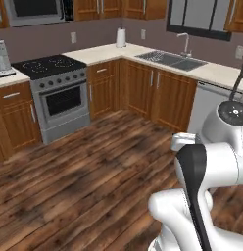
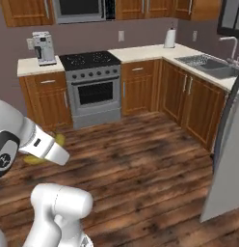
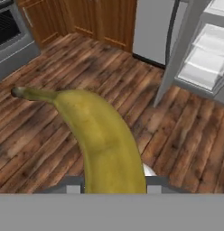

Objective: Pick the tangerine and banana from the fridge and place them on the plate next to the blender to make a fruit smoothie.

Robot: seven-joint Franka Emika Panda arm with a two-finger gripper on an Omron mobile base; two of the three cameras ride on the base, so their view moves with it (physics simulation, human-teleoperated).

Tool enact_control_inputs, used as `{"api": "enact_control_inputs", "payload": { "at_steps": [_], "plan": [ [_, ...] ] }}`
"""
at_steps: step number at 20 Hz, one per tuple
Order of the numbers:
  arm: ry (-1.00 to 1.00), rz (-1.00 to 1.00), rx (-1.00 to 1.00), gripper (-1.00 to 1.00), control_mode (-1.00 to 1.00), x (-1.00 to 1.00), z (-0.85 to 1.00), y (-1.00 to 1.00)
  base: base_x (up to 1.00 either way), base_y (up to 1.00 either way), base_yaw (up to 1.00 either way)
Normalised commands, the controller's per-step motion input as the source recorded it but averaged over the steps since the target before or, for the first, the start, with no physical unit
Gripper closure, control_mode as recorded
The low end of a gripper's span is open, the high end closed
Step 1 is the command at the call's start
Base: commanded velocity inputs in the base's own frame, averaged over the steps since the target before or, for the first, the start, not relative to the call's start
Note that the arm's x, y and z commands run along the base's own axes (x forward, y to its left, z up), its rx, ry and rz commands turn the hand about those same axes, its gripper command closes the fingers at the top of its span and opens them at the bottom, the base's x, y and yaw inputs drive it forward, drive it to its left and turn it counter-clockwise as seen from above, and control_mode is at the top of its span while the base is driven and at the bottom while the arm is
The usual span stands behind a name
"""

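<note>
Between the gripper's (image 3: 114, 187) jaws sits the banana (image 3: 100, 135), clamped near its lower end; in the hand view it rises yellow from the bottom edge and curves up-left to a dark stem tip, held above the wooden floor (image 3: 64, 135). Beyond it in that view stands the fridge (image 3: 202, 54) with its door swung open, white shelves stacked inside; what lies on them I cannot make out. Left of the fridge runs a white appliance front.

From the right base view, a bit of yellow banana (image 2: 59, 140) peeks out past the white forearm, low on the left, over the floor. That view also shows the stove (image 2: 92, 87), a coffee machine (image 2: 43, 47) on the counter left of it, and the sink (image 2: 208, 65) to the right. The left base view shows a paper towel roll (image 1: 121, 37) standing on the corner counter.
</note>
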Motion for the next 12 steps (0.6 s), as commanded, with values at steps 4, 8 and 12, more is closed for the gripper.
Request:
{"api": "enact_control_inputs", "payload": {
  "at_steps": [4,8,12],
  "plan": [
    [0.0,0.0,0.0,1.0,1.0,0.0,0.0,0.0,-0.36,1.0,0.66],
    [0.0,0.0,0.0,1.0,1.0,0.0,0.0,0.0,-0.28,1.0,0.65],
    [0.0,0.0,0.0,1.0,1.0,0.0,0.0,0.0,-0.18,1.0,0.61]
  ]
}}
